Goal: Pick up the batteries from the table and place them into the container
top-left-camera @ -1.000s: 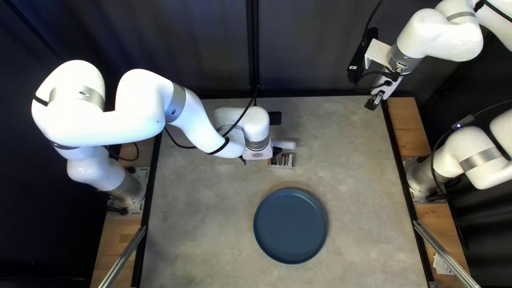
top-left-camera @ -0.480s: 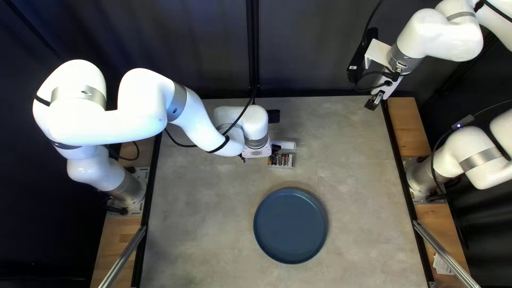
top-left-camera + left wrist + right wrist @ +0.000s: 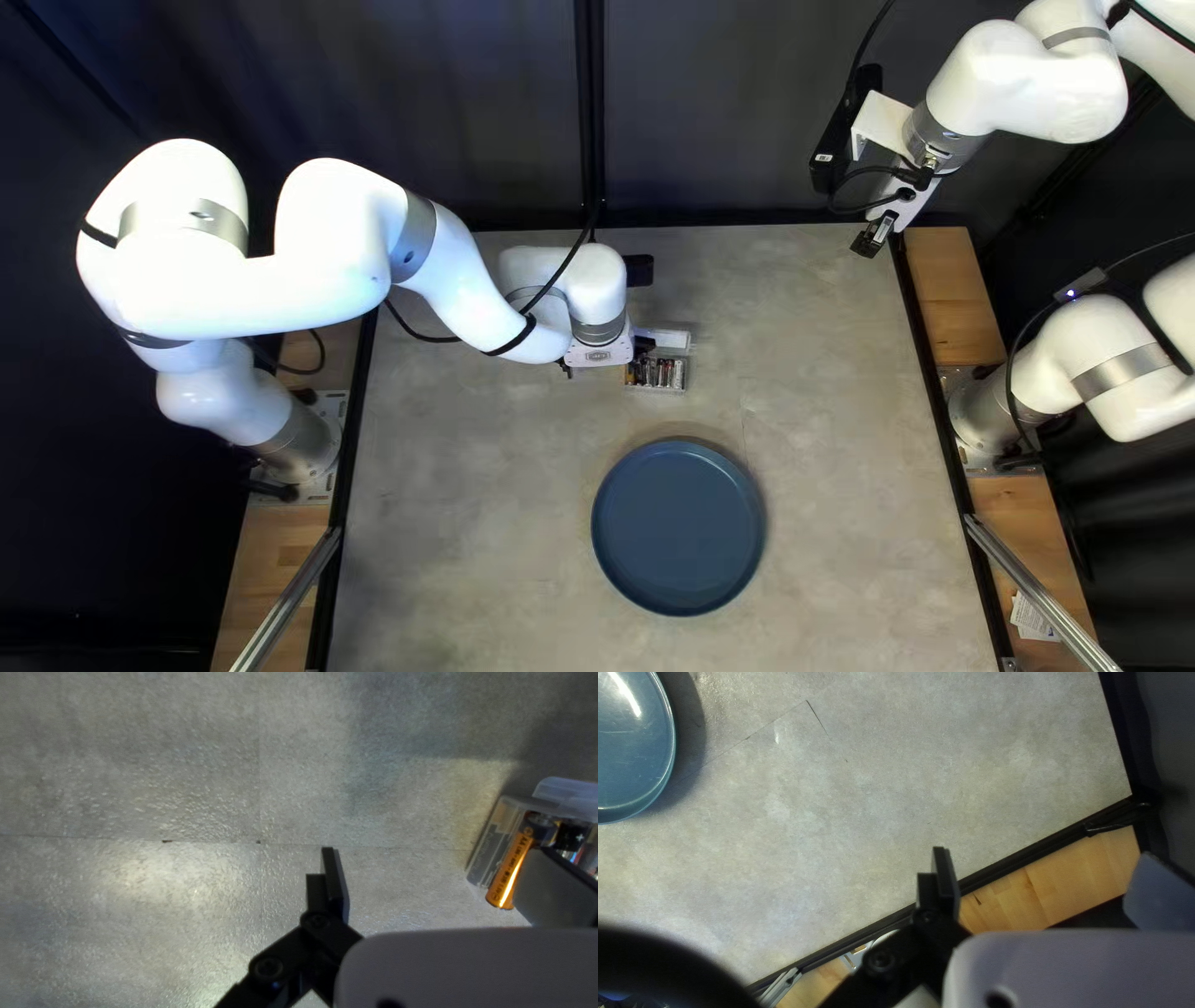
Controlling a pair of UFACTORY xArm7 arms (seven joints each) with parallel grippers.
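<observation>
In the top left view, my left gripper [image 3: 601, 359] is low over the table, just left of the clear container [image 3: 674, 388]. Several batteries [image 3: 664, 372] lie side by side in it, its lid open toward the far edge. In the left wrist view, my left gripper [image 3: 439, 852] is open, one finger over bare table, the other covering part of the container [image 3: 488, 843] and an orange battery [image 3: 512, 868] at its end. Whether that finger touches them I cannot tell. At the upper right of the top left view my right gripper [image 3: 874, 234] is raised; in its wrist view the right gripper [image 3: 1042, 852] stands open, nothing between its fingers.
A round blue plate [image 3: 679, 528] rests nearer the table's near edge, below the container in the top left view. The right wrist view shows part of this plate [image 3: 629, 746], the table's dark edge rail [image 3: 1027, 855] and a wooden strip [image 3: 1058, 883].
My left gripper has shifted very slightly toward the far edge and left, uncovering a bit more of the container's left end. The right arm, container and plate have not visibly moved.
</observation>
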